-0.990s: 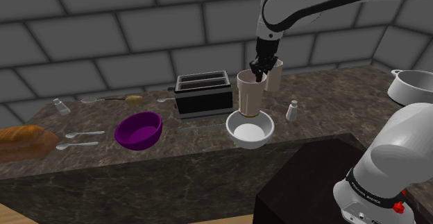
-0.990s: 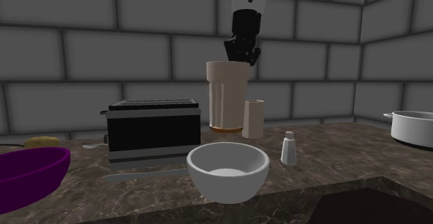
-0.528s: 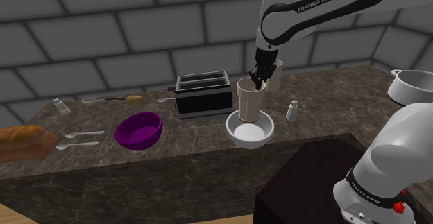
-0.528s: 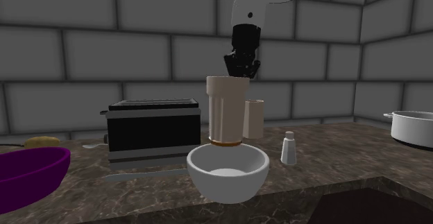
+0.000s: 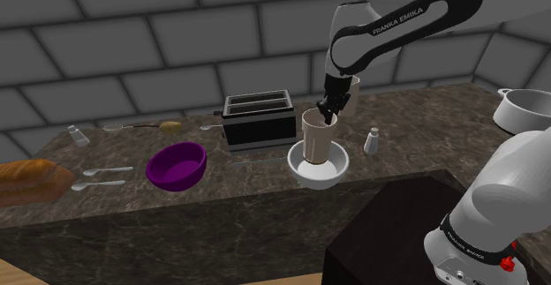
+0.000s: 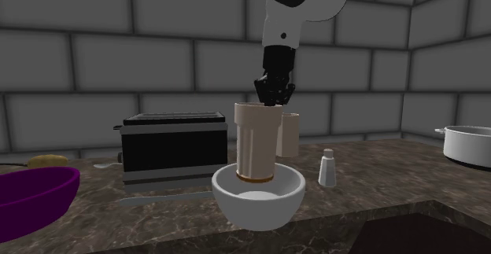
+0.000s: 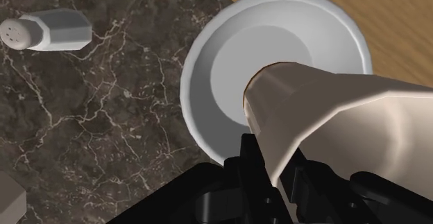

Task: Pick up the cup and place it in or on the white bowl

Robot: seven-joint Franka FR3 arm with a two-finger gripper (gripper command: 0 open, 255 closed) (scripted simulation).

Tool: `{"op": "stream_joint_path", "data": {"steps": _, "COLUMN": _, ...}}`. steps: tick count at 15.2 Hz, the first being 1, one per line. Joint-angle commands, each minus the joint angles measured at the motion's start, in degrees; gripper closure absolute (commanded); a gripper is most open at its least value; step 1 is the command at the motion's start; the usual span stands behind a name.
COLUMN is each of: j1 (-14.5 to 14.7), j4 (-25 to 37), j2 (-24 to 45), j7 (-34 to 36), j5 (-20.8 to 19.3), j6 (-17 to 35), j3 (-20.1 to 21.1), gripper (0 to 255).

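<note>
The cup (image 5: 316, 139) (image 6: 256, 144) (image 7: 326, 112) is tall and tan, with a brown ring round its bottom. It is held upright with its bottom over the white bowl (image 5: 318, 178) (image 6: 256, 207) (image 7: 205, 84), at about the height of the bowl's rim. It does not yet touch the bowl's floor.

The black gripper (image 5: 328, 111) (image 6: 274, 97) (image 7: 277, 177) comes down from above and pinches the cup's top edge. One finger is inside the cup and one is outside, so the cup's wall is squeezed between them.

The bowl sits on a dark marble counter (image 5: 221, 199). A second, smaller cup (image 5: 351, 96) (image 6: 289, 134) stands just behind the first one. A small shaker (image 5: 373, 141) (image 6: 327, 168) (image 7: 52, 30) stands near the bowl, on the shoulder view's right side of it. A black toaster (image 5: 258, 120) (image 6: 173, 150) stands near the bowl on the other side.

Farther to the shoulder view's left there is a purple bowl (image 5: 177, 166) (image 6: 31, 201). Past it lie two spoons (image 5: 106, 170) and a loaf of bread (image 5: 31, 179). A white pot (image 5: 523, 108) (image 6: 468, 144) stands well apart, at the shoulder view's right edge.
</note>
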Motion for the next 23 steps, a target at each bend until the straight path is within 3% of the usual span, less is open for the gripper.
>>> {"op": "stream_joint_path", "data": {"steps": 1, "j1": 0.03, "j4": -0.26, "j2": 0.09, "j7": 0.02, "j5": 0.04, "j6": 0.43, "j3": 0.04, "gripper": 255}}
{"op": "stream_joint_path", "data": {"steps": 6, "j1": 0.03, "j4": -0.26, "j2": 0.09, "j7": 0.02, "j5": 0.04, "j6": 0.43, "j3": 0.04, "gripper": 255}}
{"op": "stream_joint_path", "data": {"steps": 7, "j1": 0.04, "j4": -0.25, "j2": 0.1, "j7": 0.03, "j5": 0.04, "j6": 0.44, "j3": 0.05, "gripper": 0}}
{"op": "stream_joint_path", "data": {"steps": 12, "j1": 0.03, "j4": -0.26, "j2": 0.09, "j7": 0.02, "j5": 0.04, "j6": 0.43, "j3": 0.04, "gripper": 0}}
{"op": "stream_joint_path", "data": {"steps": 16, "j1": -0.27, "j4": 4.39, "j2": -3.15, "j7": 0.2, "j5": -0.45, "j6": -7.48, "j3": -0.42, "gripper": 0}}
{"op": "stream_joint_path", "data": {"steps": 23, "j1": -0.27, "j4": 4.39, "j2": -3.15, "j7": 0.2, "j5": -0.45, "j6": -7.48, "j3": -0.42, "gripper": 0}}
